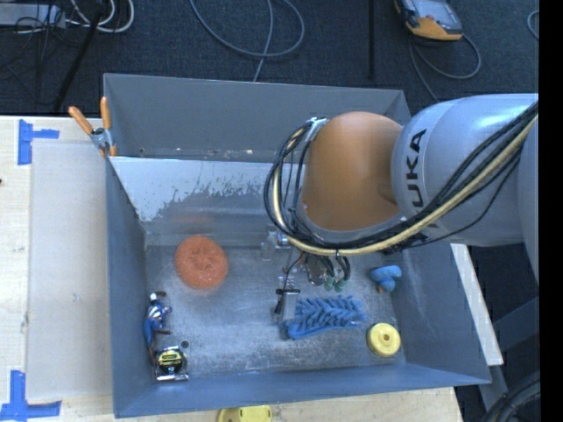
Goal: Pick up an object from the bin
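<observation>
The approach step appeared to be in hand: the gripper (285, 302) hung at the left end of the blue bristled brush (327, 315), whether apart or together could not be told, and the next move likely required confirming alignment over that brush before closing.

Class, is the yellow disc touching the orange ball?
No: the yellow disc lies at the right, the orange ball at the left, well apart.

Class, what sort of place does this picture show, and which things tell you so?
Probably a robotics lab: a big grey KUKA-marked robot arm reaches into a grey metal bin of odd small things, and loose cables trail over the dark floor behind.
</observation>
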